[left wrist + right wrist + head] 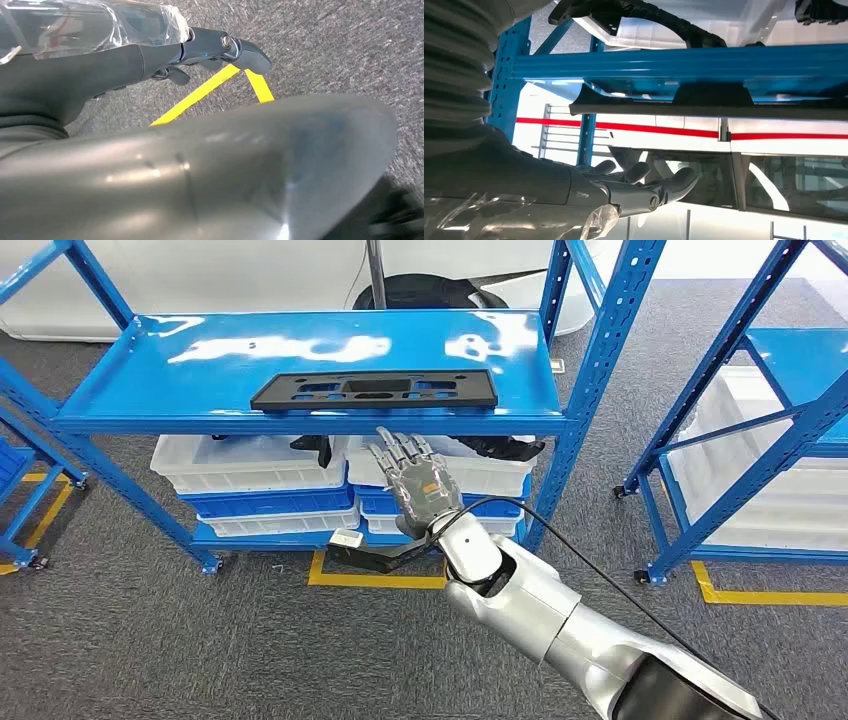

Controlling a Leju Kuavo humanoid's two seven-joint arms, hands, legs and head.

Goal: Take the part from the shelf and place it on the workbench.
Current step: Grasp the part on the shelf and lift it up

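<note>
Black part [375, 390] lying flat near the front edge of the blue shelf [140, 380].
The right hand [418, 483] is hovering just below and in front of it, fingers spread, holding nothing; the left hand [220, 50] is hanging over grey carpet [325, 45], open and empty.

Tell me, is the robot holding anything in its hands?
No. The right hand is open, short of the black part on the shelf. The left hand holds nothing.
</note>
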